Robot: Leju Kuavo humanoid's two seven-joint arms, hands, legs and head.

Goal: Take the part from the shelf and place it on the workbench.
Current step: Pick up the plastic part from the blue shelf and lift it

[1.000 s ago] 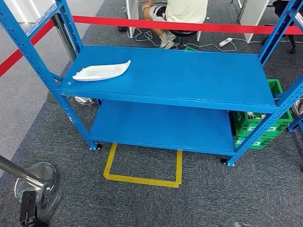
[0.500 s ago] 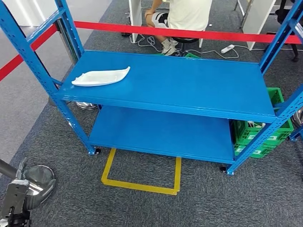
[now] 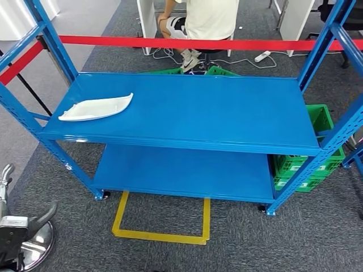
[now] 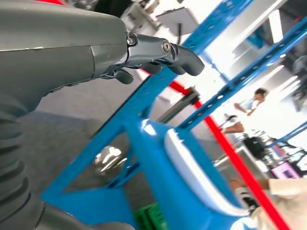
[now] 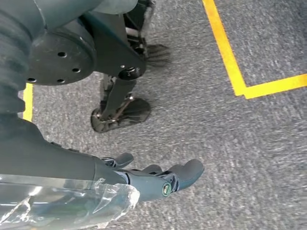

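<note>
Shift: whole head view is sliding since 0.5 s ago, so the camera is moving; the shelf rack now sits lower and further left in the picture, with the part staying on the same spot of its board.
Part: white curved part (image 3: 95, 107) is lying flat on the upper board of the blue shelf rack (image 3: 205, 107), toward 10 o'clock from the board's middle, near the left front post; in the left wrist view it is showing as a blurred white strip (image 4: 195, 175).
Left hand: left hand (image 3: 11, 226) is hovering at 8 o'clock in the head view, well apart from the part, fingers (image 4: 170, 50) spread and holding nothing.
Right hand: right hand (image 5: 152, 179) is hanging over grey carpet (image 5: 253, 153), fingers apart and holding nothing.
Floor: yellow tape outline (image 3: 160, 226) is lying at 6 o'clock, in front of the rack.
Beyond: red barrier tape (image 3: 193, 43) is stretching behind the rack; a seated person (image 3: 205, 17) is at 12 o'clock; green crates (image 3: 316, 158) are standing at 3 o'clock.
</note>
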